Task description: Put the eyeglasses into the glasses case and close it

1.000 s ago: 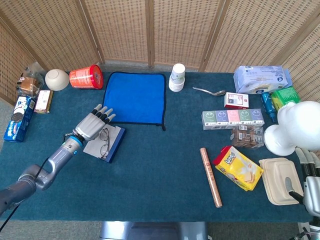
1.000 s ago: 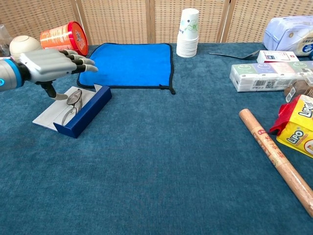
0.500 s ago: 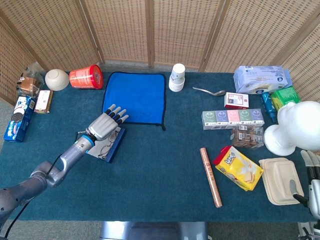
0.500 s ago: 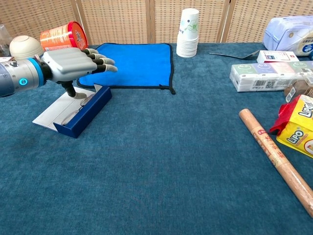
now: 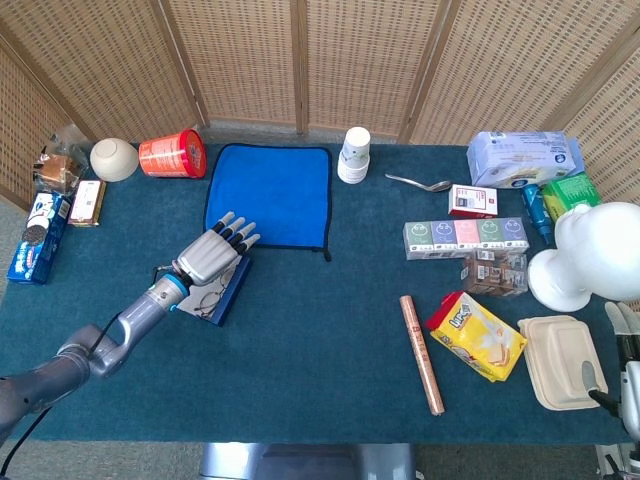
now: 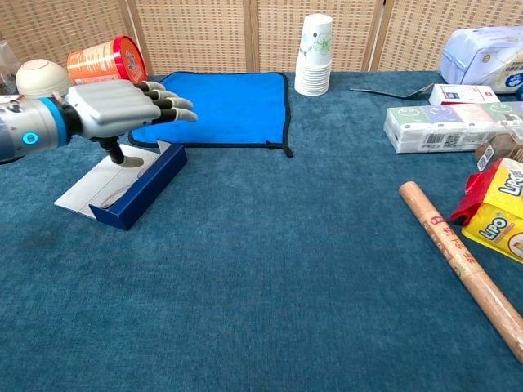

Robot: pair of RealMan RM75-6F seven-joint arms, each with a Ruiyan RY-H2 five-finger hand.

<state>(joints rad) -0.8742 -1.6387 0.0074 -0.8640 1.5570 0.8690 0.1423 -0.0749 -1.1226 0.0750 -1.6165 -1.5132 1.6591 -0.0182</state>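
Your left hand (image 6: pixel 114 104) covers part of the eyeglasses (image 5: pixel 205 299): from the head view you see only part of the lenses poking out below the palm, and from the chest view just a thin trace of frame on the grey lining. Whether your thumb touches them cannot be told. Your right hand (image 5: pixel 622 345) is cut off at the frame's lower right corner, so you cannot tell how its fingers stand.

There is one pair of eyeglasses and one glasses case (image 6: pixel 140 189), lying open on the tabletop (image 6: pixel 270 278) directly under your left hand. That hand holds nothing; its fingers are stretched out flat and slightly apart, the thumb pointing down toward the case's lining.

The case's long axis runs from near-left to far-right in the chest view, its dark blue wall on the side toward the table's middle and the grey flap spread out on the side toward your forearm. The eyeglasses lie along that same axis.

Just past your fingertips (image 6: pixel 181 114) lies one blue cloth (image 6: pixel 221 106). One red can (image 6: pixel 105 61) lies on its side beyond your wrist, with one bowl (image 6: pixel 37 76) next to it.
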